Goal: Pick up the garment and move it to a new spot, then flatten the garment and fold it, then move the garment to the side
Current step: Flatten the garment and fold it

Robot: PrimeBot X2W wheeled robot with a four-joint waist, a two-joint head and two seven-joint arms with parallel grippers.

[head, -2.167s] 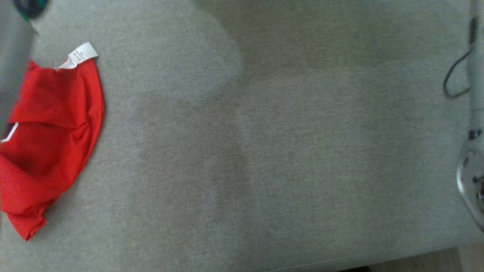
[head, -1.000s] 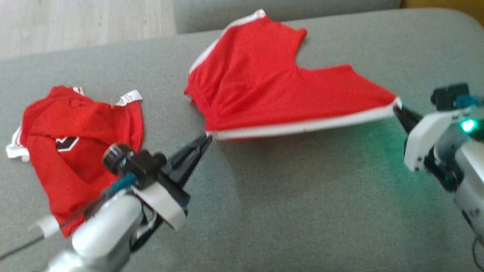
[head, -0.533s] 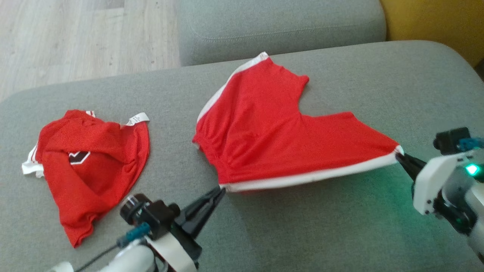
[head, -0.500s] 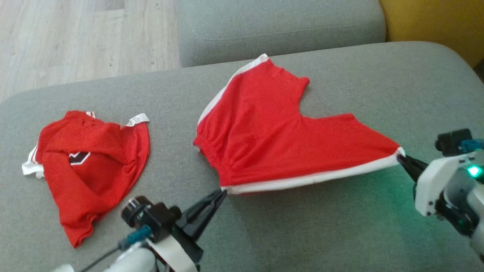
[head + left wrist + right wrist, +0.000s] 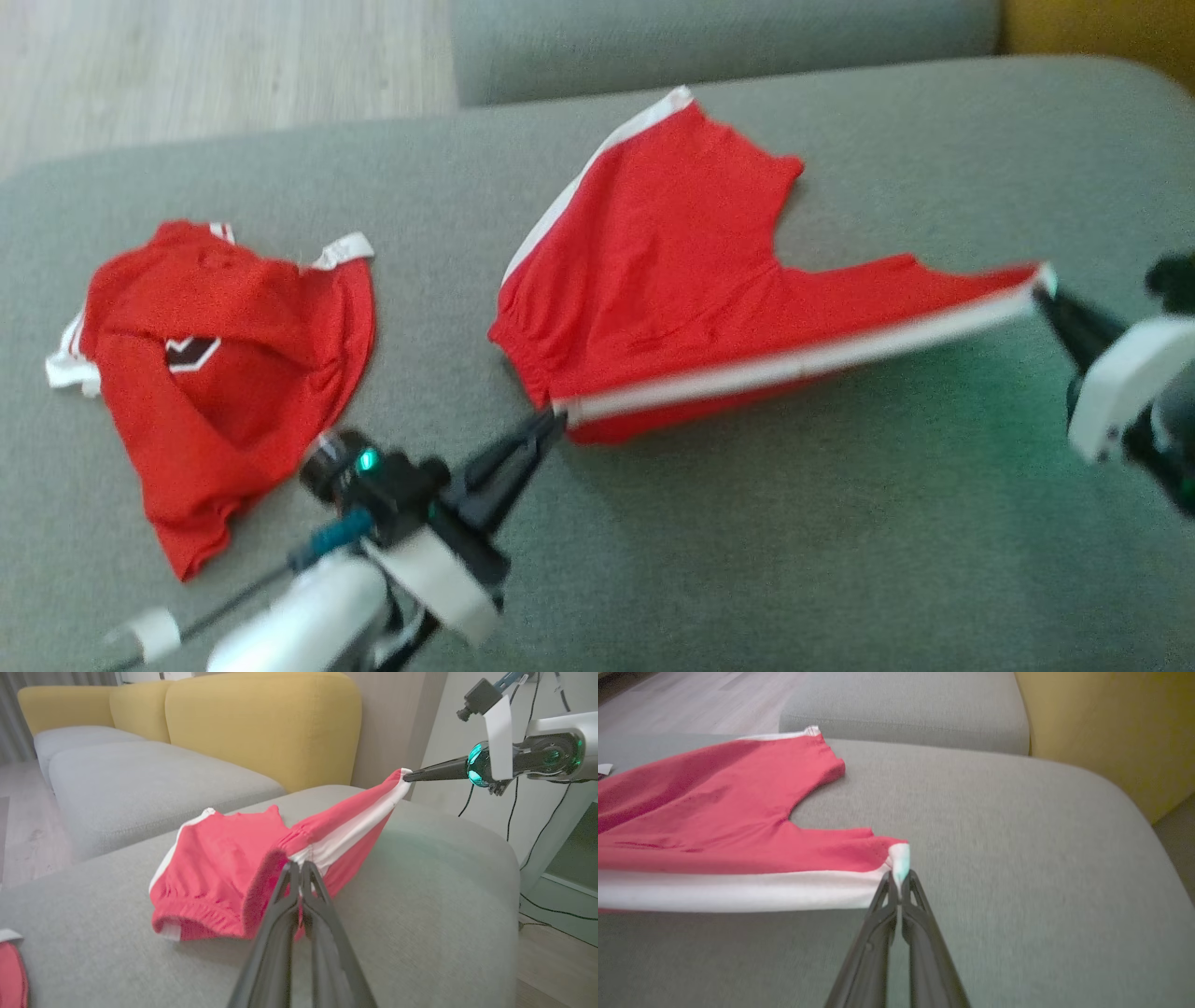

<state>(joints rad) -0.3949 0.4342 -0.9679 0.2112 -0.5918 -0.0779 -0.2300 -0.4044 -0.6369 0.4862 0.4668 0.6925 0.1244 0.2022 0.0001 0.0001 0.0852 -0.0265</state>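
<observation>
A second red garment [image 5: 224, 373] lies left of my left gripper [image 5: 553, 427]; a careless swing could snag it. Those jaws pinch one end of the white-striped edge of the red shorts [image 5: 672, 271], which stretch taut over the grey cushion [image 5: 747, 560] to my right gripper [image 5: 1044, 287], jaws pinching the other corner. Both bites look thin (tips only), so a hard pull may slip one free. Beyond lie wood floor [image 5: 187, 65] and a yellow sofa [image 5: 261, 723].

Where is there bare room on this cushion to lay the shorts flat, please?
Bare: the near strip of cushion between left gripper and right gripper, and the far right corner beyond the shorts. Crowded: the left end, under the crumpled garment.
</observation>
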